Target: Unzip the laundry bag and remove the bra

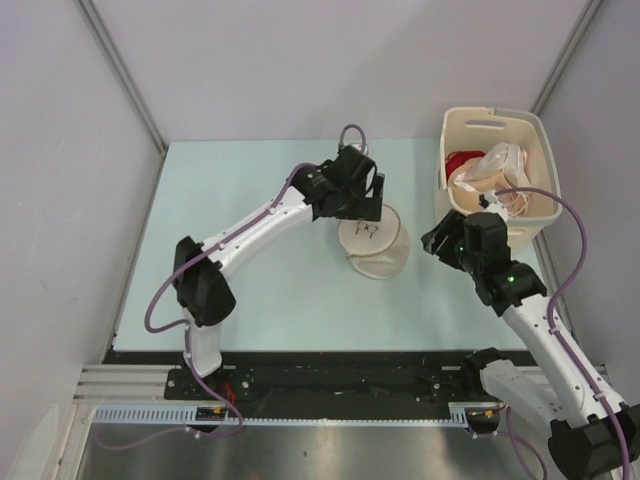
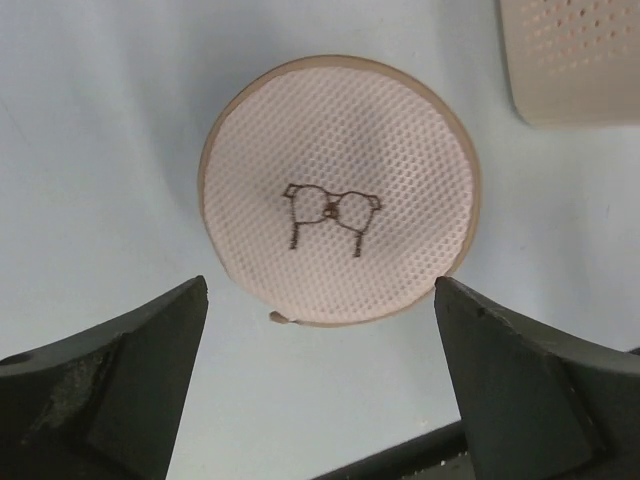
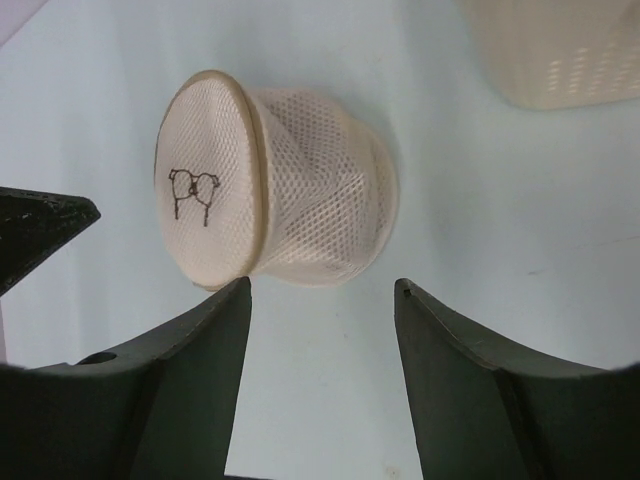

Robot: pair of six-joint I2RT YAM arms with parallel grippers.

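Observation:
The laundry bag [image 1: 373, 245], a round cream mesh pouch with a black eyeglasses print, lies zipped shut on the pale blue table. It lies tilted, print side up. It also shows in the left wrist view [image 2: 340, 190] and the right wrist view [image 3: 270, 185]. A small zip pull [image 2: 277, 318] sticks out at its rim. My left gripper [image 1: 362, 212] is open and empty just above the bag's far side [image 2: 320, 287]. My right gripper [image 1: 437, 243] is open and empty a little to the bag's right [image 3: 322, 287]. The bra is in the cream basket at the back right.
A cream plastic basket [image 1: 540, 215] stands at the back right, close behind my right gripper. It holds a red cloth [image 1: 460, 162] and the pale pink strappy bra [image 1: 495, 175]. Its perforated wall shows in both wrist views [image 2: 575, 60] [image 3: 560, 50]. Grey walls enclose the table.

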